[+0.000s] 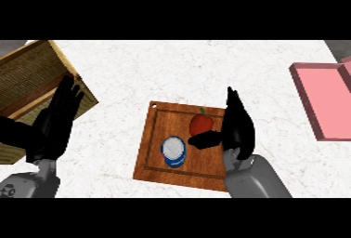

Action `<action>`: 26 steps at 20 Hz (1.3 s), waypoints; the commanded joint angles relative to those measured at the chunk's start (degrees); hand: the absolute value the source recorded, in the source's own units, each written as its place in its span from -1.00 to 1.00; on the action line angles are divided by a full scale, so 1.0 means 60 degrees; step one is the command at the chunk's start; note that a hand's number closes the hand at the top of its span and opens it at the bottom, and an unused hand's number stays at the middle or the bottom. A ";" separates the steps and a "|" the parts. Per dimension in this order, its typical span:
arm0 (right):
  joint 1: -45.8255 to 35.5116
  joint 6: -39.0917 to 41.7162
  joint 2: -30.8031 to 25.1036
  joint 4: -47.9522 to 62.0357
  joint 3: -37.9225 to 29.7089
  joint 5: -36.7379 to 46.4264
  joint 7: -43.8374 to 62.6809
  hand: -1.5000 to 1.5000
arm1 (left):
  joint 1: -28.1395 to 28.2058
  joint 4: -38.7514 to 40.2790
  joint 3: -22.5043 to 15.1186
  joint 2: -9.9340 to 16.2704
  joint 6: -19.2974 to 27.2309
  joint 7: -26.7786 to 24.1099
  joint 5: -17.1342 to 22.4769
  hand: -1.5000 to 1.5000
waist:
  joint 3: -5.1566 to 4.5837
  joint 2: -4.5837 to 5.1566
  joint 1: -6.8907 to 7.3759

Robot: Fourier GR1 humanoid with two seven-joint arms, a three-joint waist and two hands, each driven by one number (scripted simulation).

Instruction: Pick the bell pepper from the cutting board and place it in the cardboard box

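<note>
A red bell pepper (201, 122) with a green stem lies on the upper right part of the wooden cutting board (156, 162). My right hand (237, 125) stands just right of the pepper, fingers straight and pointing away, its thumb (205, 139) reaching under the pepper's near side. The hand is open and not closed round the pepper. A woven basket (37, 69) sits at the far left. My left hand (58, 121) rests open in front of the basket, fingers up, covering part of its near wall.
A blue and white round container (174, 150) stands on the board left of my right thumb. The pink cardboard box lies open at the right edge of the white marbled counter (171, 69).
</note>
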 commanded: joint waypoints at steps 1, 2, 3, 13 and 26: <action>-0.0703 -0.0486 0.0055 0.0678 -0.0104 -0.0253 0.1457 -1.00 | 0.0049 -0.0311 0.0040 -0.0075 -0.0059 0.0258 -0.0064 0.00 | -0.0001 0.0003 0.0061; -0.0435 -0.0311 0.0055 0.0306 0.0021 -0.0238 0.1480 -1.00 | 0.0468 -0.0148 0.0321 0.0055 -0.0438 -0.0213 0.0048 0.00 | -0.0003 -0.0004 0.0041; -0.0062 -0.0430 0.0055 0.0471 0.0153 -0.0287 0.0966 -1.00 | 0.0796 -0.0587 -0.0172 -0.0389 -0.0012 -0.0208 -0.0357 0.00 | 0.0000 -0.0007 0.0038; -0.1172 -0.1285 0.0055 0.2206 0.0068 -0.0971 0.0783 -1.00 | 0.0315 -0.0505 0.0591 -0.0119 -0.0593 0.0390 -0.0124 0.00 | 0.0001 0.0007 0.0112; -0.0907 -0.1567 0.0055 0.2303 0.0674 -0.0946 0.0657 -1.00 | -0.0054 0.0494 0.0505 -0.1042 -0.0550 -0.0224 -0.1100 0.00 | -0.0002 0.0002 0.0000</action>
